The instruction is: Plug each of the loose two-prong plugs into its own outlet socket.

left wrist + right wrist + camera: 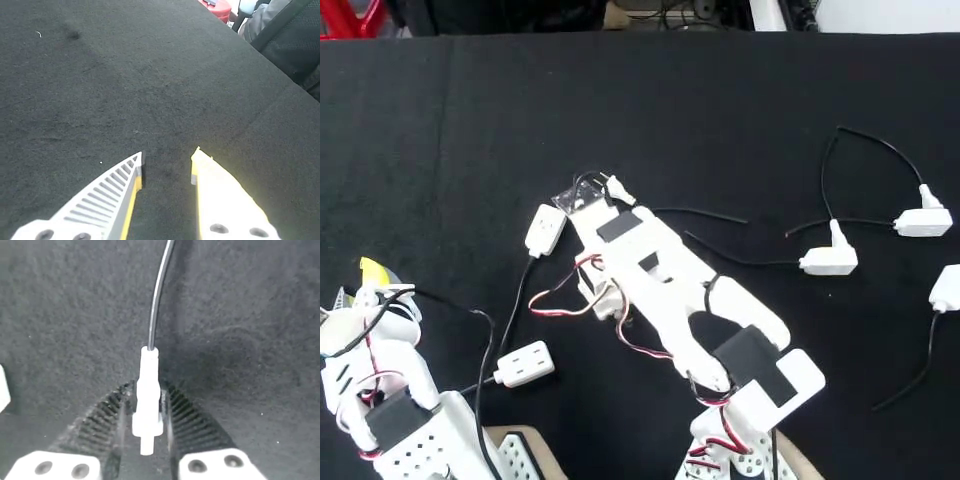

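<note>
My right gripper (147,390) is clamped on a plug (149,365) just beside the socket (545,228). The plug's long axis runs in line with my fingers, and its cord (159,295) leads straight away from my wrist. The socket lies off to one side of that axis, not ahead of it, so I judge the plug must swing toward the socket's face before I push. My left gripper (166,162), well apart from the socket, hangs spread and empty.
</note>
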`<action>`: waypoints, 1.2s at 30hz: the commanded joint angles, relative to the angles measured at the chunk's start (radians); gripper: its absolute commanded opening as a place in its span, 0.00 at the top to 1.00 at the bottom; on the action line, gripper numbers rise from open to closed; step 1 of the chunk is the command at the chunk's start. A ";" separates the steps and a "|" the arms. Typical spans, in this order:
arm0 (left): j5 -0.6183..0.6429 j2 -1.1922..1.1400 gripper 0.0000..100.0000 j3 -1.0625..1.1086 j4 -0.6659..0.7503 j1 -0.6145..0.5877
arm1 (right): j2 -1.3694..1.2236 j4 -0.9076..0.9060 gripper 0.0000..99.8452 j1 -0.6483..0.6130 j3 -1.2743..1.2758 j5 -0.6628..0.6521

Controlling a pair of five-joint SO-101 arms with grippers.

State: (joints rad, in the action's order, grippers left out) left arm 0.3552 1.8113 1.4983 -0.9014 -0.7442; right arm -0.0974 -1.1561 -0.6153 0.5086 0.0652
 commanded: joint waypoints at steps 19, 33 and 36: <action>-0.015 0.012 0.83 0.008 0.025 0.042 | -0.056 -0.028 0.88 0.017 -0.079 0.052; -0.015 0.012 0.83 0.008 0.025 0.042 | -0.084 -0.028 0.95 0.018 -0.139 0.055; -0.015 0.012 0.83 0.008 0.025 0.044 | -0.084 -0.028 0.96 0.018 -0.137 0.055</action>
State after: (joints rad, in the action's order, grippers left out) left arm 0.3460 1.8174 1.5136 -0.8984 -0.7089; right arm -0.1849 -1.1761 -0.6091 0.4181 0.1097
